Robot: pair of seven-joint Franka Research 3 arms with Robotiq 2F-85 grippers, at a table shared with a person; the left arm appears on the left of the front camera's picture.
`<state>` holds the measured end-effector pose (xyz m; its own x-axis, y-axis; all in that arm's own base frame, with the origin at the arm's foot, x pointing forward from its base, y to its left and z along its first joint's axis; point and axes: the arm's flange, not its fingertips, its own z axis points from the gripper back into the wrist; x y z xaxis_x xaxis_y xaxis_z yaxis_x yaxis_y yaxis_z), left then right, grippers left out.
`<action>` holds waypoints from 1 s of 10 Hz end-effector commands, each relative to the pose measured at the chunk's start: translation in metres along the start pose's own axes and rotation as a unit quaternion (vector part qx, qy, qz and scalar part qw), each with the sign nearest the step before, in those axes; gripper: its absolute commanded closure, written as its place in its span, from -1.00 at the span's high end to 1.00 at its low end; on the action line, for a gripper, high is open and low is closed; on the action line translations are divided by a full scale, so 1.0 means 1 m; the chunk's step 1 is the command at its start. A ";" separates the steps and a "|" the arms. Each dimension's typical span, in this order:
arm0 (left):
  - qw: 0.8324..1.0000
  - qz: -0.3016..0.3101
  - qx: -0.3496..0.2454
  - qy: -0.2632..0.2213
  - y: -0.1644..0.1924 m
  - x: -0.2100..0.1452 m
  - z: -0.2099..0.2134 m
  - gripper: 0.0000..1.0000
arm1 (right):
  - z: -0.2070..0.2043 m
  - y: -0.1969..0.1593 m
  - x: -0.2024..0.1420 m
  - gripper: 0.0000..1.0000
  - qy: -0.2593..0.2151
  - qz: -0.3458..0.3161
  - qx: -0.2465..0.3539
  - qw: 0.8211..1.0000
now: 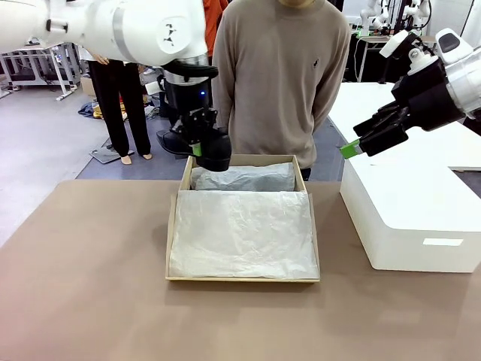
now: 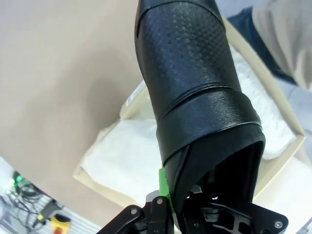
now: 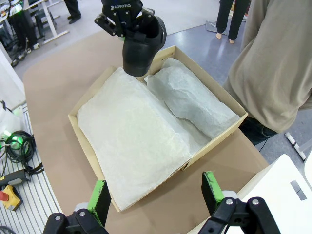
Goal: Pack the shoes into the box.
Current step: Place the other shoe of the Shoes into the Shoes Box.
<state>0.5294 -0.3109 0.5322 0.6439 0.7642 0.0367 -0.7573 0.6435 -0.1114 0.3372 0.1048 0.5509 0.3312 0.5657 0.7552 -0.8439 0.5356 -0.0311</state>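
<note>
Black shoe (image 1: 216, 153) hangs opening-up over the box (image 1: 173, 226) at its 11 o'clock corner, above the rim. Left gripper (image 1: 199, 148) is pinching the shoe's collar edge. White tissue paper (image 1: 240, 237) covers the box floor, with a tissue-wrapped lump (image 1: 244, 177) at the 12 o'clock end. Right gripper (image 3: 156, 192) is spread wide and empty, at 2 o'clock over the white block (image 1: 406, 218). A person (image 1: 282, 75) stands at 12 o'clock.

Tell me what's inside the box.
White tissue paper lines the box, with a paper-wrapped bundle along its far side; whatever the paper wraps is hidden. A black shoe, held in the left gripper, hangs over the far left corner.
</note>
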 end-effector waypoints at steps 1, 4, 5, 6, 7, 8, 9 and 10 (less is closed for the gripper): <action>0.997 0.072 0.009 -0.029 -0.024 -0.023 0.009 -1.00 | -0.001 -0.002 0.000 1.00 -0.007 0.001 0.007 1.000; 0.992 0.121 -0.014 -0.028 -0.058 -0.061 -0.005 -1.00 | -0.001 -0.002 0.000 1.00 -0.007 0.001 0.007 1.000; 0.990 0.137 -0.014 -0.031 -0.068 -0.071 -0.010 -1.00 | -0.001 -0.002 0.000 1.00 -0.007 0.001 0.007 1.000; 0.988 0.153 -0.010 -0.034 -0.076 -0.080 -0.014 -1.00 | -0.001 -0.002 0.000 1.00 -0.007 0.001 0.007 1.000; 0.985 0.169 -0.011 -0.034 -0.083 -0.087 -0.018 -1.00 | -0.001 -0.002 0.000 1.00 -0.007 0.001 0.007 1.000; 0.982 0.184 -0.007 -0.034 -0.086 -0.091 -0.019 -1.00 | -0.001 -0.002 0.000 1.00 -0.007 0.001 0.007 1.000; 0.984 0.176 -0.005 -0.033 -0.084 -0.089 -0.016 -1.00 | -0.001 -0.002 0.000 1.00 -0.007 0.001 0.007 1.000; 0.988 0.150 -0.015 -0.014 -0.078 -0.091 -0.030 -1.00 | -0.001 -0.002 0.000 1.00 -0.007 0.001 0.007 1.000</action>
<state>0.5352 -0.4361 0.5077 0.3780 0.9255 0.0224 -0.9147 0.3771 -0.1453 0.3371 0.1048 0.5510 0.3311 0.5657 0.7552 -0.8439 0.5356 -0.0312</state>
